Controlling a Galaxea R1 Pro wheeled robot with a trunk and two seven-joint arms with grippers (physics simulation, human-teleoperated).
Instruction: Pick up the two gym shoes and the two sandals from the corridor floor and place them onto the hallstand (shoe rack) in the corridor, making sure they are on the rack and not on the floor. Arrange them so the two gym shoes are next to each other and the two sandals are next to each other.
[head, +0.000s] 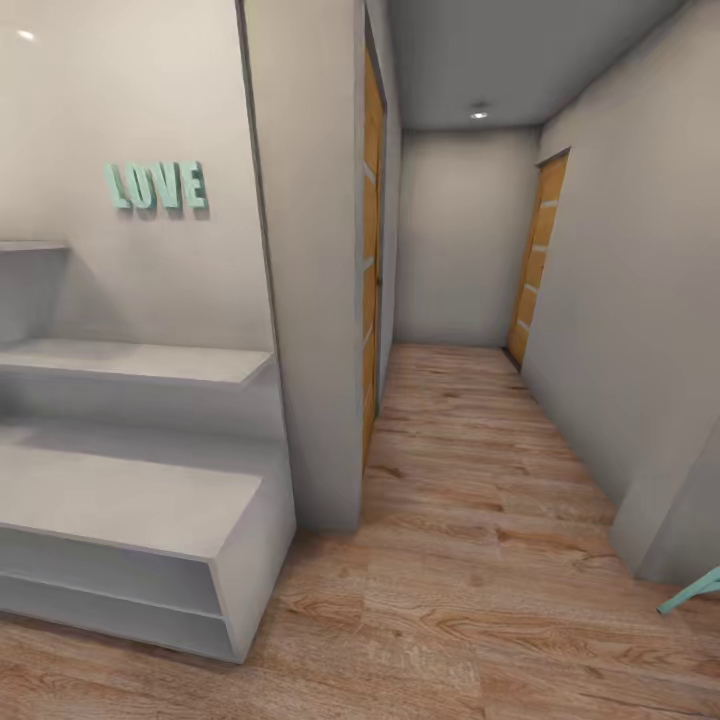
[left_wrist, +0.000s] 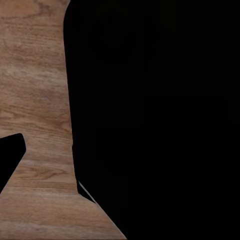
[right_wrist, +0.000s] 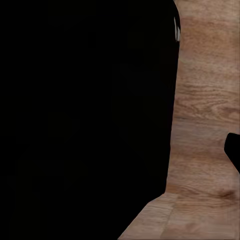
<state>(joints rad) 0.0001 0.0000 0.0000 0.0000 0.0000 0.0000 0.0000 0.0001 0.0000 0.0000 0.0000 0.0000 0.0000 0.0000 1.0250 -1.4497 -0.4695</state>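
Observation:
The hallstand (head: 130, 500) stands at the left, a pale grey low bench with two open shelf levels and stepped wall shelves above; its surfaces are bare. The corridor floor (head: 470, 560) of light brown planks runs ahead and to the right. Both gym shoes and both sandals are out of view. In the left wrist view a dark fingertip (left_wrist: 10, 157) hangs over the floor (left_wrist: 35, 90) beside a large black mass (left_wrist: 160, 120). The right wrist view has a similar dark fingertip (right_wrist: 234, 150) over the planks (right_wrist: 205, 100). Whether either gripper is open or shut cannot be told.
A grey wall pillar (head: 310, 300) juts out right of the hallstand. Orange wooden doors (head: 372, 250) (head: 535, 260) line the corridor, which ends in a grey wall. Teal LOVE letters (head: 155, 187) hang above the shelves. A teal object's leg (head: 690, 592) pokes in at the lower right.

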